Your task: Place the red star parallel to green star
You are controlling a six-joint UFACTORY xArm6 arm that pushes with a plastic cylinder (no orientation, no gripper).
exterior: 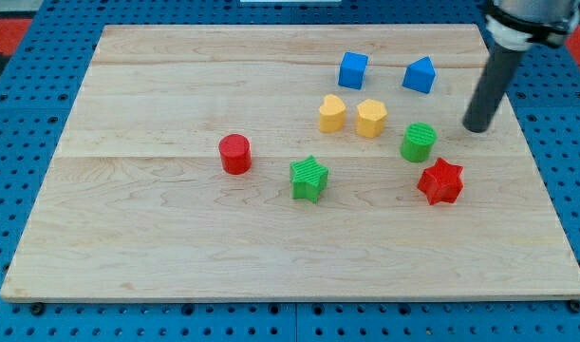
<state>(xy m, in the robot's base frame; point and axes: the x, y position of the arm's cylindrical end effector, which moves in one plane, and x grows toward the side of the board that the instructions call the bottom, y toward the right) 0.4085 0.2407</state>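
Observation:
The red star (440, 181) lies on the wooden board at the view's right, a little below the middle. The green star (308, 178) lies to its left, near the board's centre, at about the same height in the view. My tip (477, 128) rests on the board up and to the right of the red star, apart from it. The tip is right of the green cylinder (418, 142), with a gap between them.
A red cylinder (235, 154) stands left of the green star. A yellow heart (332, 112) and a yellow hexagon block (371, 118) sit above the middle. A blue cube (353, 70) and a blue triangle block (420, 75) lie near the view's top. The board's right edge (546, 180) is near.

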